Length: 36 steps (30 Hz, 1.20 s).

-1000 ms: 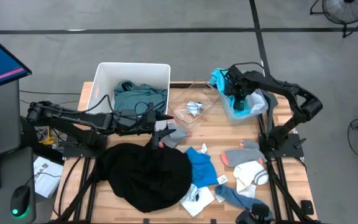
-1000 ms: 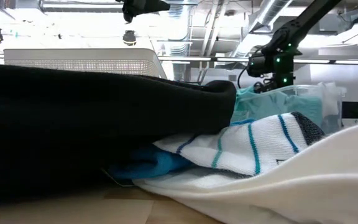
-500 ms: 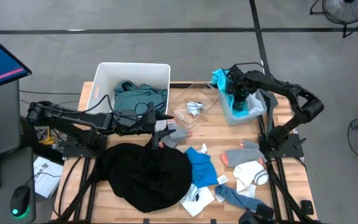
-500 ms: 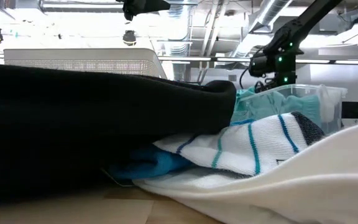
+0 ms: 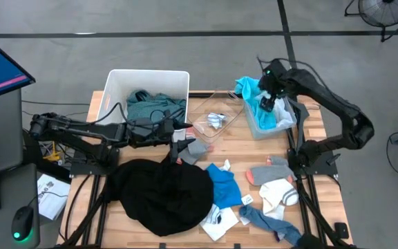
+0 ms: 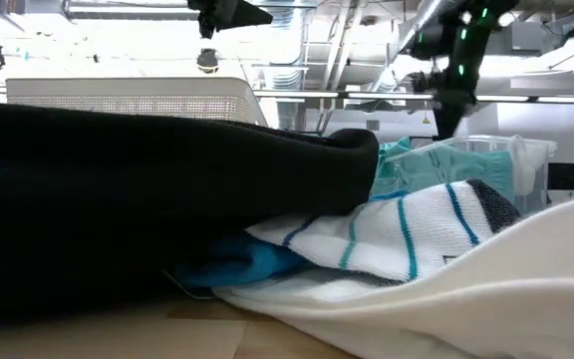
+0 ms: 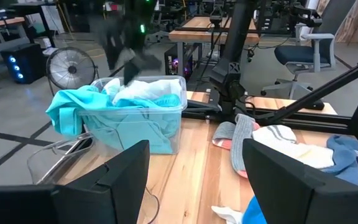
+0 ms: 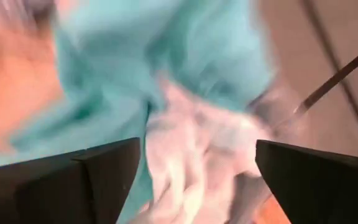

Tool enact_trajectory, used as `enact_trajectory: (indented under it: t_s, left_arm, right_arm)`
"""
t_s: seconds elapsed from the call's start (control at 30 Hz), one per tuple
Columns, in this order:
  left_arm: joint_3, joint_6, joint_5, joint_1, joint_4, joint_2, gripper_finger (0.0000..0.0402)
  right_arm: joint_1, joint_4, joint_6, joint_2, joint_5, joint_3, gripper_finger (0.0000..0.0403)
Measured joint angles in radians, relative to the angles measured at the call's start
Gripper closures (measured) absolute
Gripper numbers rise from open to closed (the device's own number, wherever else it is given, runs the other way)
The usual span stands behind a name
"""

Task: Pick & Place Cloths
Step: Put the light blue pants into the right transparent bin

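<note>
A clear bin (image 5: 271, 119) at the far right holds a bright cyan shirt (image 5: 249, 88), which hangs over its rim, and a white cloth (image 8: 191, 143). My right gripper (image 5: 268, 102) hangs open above that bin, with nothing between its fingers. My left gripper (image 5: 184, 138) stands open over the table's middle, above a grey sock (image 5: 195, 151), and holds nothing. A large black garment (image 5: 161, 194) lies spread at the near left. A teal-green shirt (image 5: 154, 107) lies in the white bin (image 5: 112, 86).
A second clear bin (image 5: 216, 117) with a small white piece stands between the two filled bins. Loose on the table lie a blue cloth (image 5: 221, 183), a grey-and-orange sock (image 5: 271, 171), white socks (image 5: 278, 194) and further small pieces near the front edge.
My right gripper has opened over the clear bin and risen straight up out of it; the white cloth stays in the bin on the cyan shirt.
</note>
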Motion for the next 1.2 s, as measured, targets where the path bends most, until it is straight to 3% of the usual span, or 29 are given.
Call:
enact_trajectory:
  t_s: [0.2, 0.4, 0.53, 0.7, 0.93, 1.07, 1.2]
  left_arm:
    - [0.000, 0.000, 0.000, 0.000, 0.000, 0.000, 0.0161]
    - [0.000, 0.002, 0.000, 0.001, 0.000, 0.000, 0.0161]
    - [0.000, 0.003, 0.000, 0.005, 0.000, 0.000, 0.0161]
    - [0.000, 0.003, 0.000, 0.006, 0.000, 0.000, 0.0161]
    - [0.000, 0.003, 0.000, 0.006, 0.000, 0.000, 0.0161]
    - [0.000, 0.003, 0.001, 0.006, 0.000, 0.000, 0.0161]
    - [0.000, 0.003, 0.001, 0.006, 0.000, 0.000, 0.0161]
  right_arm:
    - [0.024, 0.178, 0.153, 0.001, -0.108, 0.167, 0.0073]
    - [0.033, 0.193, 0.170, 0.238, -0.129, 0.352, 0.0061]
    - [0.033, 0.103, 0.170, 0.423, -0.129, 0.526, 0.0052]
    - [0.019, -0.150, 0.166, 0.619, -0.126, 0.725, 0.0049]
    - [0.012, -0.351, 0.137, 0.774, -0.106, 0.837, 0.0049]
    - [0.020, -0.361, 0.131, 0.792, -0.058, 0.837, 0.0079]
    - [0.023, -0.368, 0.110, 0.790, -0.035, 0.838, 0.0166]
